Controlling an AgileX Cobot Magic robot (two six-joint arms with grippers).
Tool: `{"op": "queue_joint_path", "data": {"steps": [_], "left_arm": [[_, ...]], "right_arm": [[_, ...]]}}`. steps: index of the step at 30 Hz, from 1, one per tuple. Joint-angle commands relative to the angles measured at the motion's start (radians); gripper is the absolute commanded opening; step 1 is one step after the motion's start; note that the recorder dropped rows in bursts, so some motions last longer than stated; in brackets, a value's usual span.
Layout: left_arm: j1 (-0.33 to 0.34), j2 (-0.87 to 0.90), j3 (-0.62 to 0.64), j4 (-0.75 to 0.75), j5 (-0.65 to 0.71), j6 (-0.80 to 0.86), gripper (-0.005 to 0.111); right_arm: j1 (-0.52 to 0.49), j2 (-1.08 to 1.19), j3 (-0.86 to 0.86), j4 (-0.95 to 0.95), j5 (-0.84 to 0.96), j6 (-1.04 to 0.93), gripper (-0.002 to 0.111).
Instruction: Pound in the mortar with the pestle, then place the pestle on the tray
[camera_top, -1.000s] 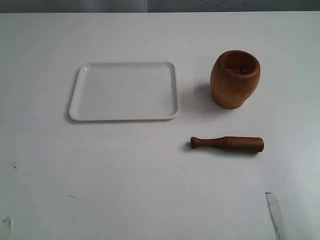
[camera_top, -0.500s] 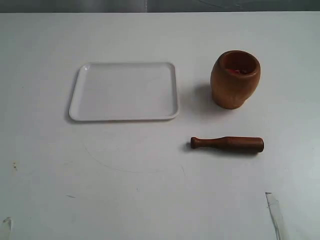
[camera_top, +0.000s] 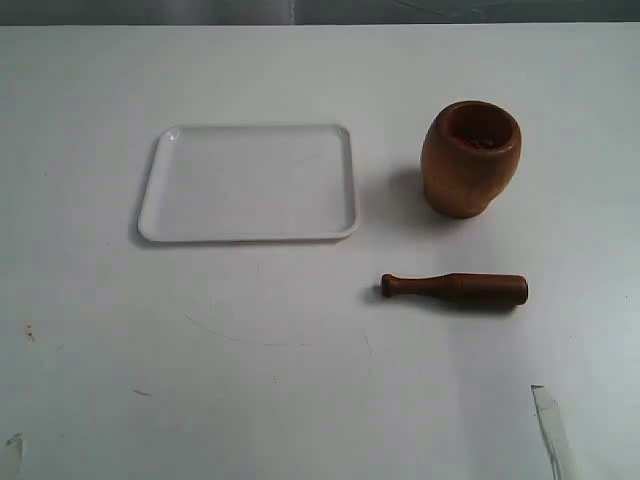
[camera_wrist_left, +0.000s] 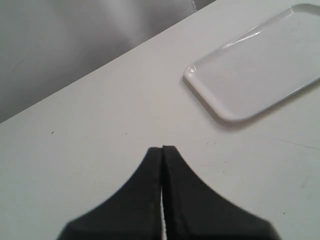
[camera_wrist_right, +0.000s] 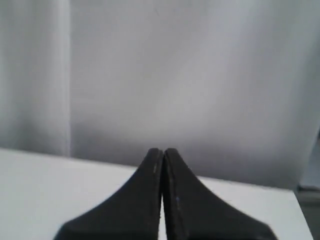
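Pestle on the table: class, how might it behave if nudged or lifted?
The pestle lies on its side and looks round, so a nudge would probably roll it. One end is thicker, so it may roll in a curve. It looks wooden, likely stiff.

1. The white table (camera_top: 320, 400) fills almost the whole exterior view, its surface matte and lightly scuffed.
2. A faint curved scratch (camera_top: 262, 341) runs across the table's near middle.
3. A dark speck (camera_top: 29, 331) sits by the table's left edge, with a short dark mark (camera_top: 140, 392) a little further in.
4. A pale translucent strip (camera_top: 549, 428) lies at the table's near right corner; what it is cannot be told.
5. A grey backdrop (camera_top: 300, 10) stands behind the table's far edge, and the right wrist view shows soft vertical folds in it.
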Motion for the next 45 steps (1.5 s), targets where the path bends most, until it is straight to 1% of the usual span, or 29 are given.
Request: {"op": "queue_joint_path", "data": {"steps": [1,3,5,6,8,9,11,12,15,21,26,29,32,37,39,41,45], "left_arm": [[-0.008,-0.001,0.001,-0.007,-0.003,-0.008,0.000],[-0.008,-0.001,0.001,-0.007,-0.003,-0.008,0.000],[-0.008,-0.001,0.001,-0.007,-0.003,-0.008,0.000],[-0.008,-0.001,0.001,-0.007,-0.003,-0.008,0.000],[-0.008,-0.001,0.001,-0.007,-0.003,-0.008,0.000],[-0.008,-0.001,0.001,-0.007,-0.003,-0.008,0.000],[-0.008,-0.001,0.001,-0.007,-0.003,-0.008,0.000],[-0.008,-0.001,0.001,-0.007,-0.003,-0.008,0.000],[-0.008,-0.001,0.001,-0.007,-0.003,-0.008,0.000],[-0.008,-0.001,0.001,-0.007,-0.003,-0.008,0.000],[-0.008,-0.001,0.001,-0.007,-0.003,-0.008,0.000],[-0.008,-0.001,0.001,-0.007,-0.003,-0.008,0.000],[-0.008,-0.001,0.001,-0.007,-0.003,-0.008,0.000],[-0.008,-0.001,0.001,-0.007,-0.003,-0.008,0.000],[-0.008,-0.001,0.001,-0.007,-0.003,-0.008,0.000],[-0.008,-0.001,0.001,-0.007,-0.003,-0.008,0.000],[-0.008,-0.001,0.001,-0.007,-0.003,-0.008,0.000]], "right_arm": [[0.111,0.191,-0.243,-0.034,0.551,-0.119,0.000],[0.158,0.286,-0.376,0.007,0.846,-0.251,0.000],[0.193,0.372,-0.501,0.109,1.103,-0.448,0.000],[0.203,0.402,-0.542,0.167,1.189,-0.563,0.000],[0.228,0.459,-0.611,0.355,1.366,-0.806,0.000],[0.243,0.474,-0.622,0.434,1.405,-0.896,0.000],[0.286,0.492,-0.626,0.595,1.405,-1.072,0.000],[0.306,0.497,-0.617,0.649,1.405,-1.121,0.000],[0.396,0.497,-0.567,0.711,1.405,-1.247,0.000],[0.549,0.497,-0.401,0.708,1.394,-1.274,0.000],[0.631,0.497,-0.249,0.748,1.323,-1.283,0.000],[0.683,0.497,-0.185,0.726,1.270,-1.344,0.000],[0.717,0.497,-0.152,0.651,1.195,-1.362,0.000],[0.718,0.497,-0.149,0.633,1.056,-1.362,0.002],[0.718,0.497,-0.149,0.599,1.051,-1.369,0.009],[0.718,0.497,-0.149,0.580,1.051,-1.369,0.021],[0.718,0.497,-0.149,0.565,0.975,-1.307,0.050]]}}
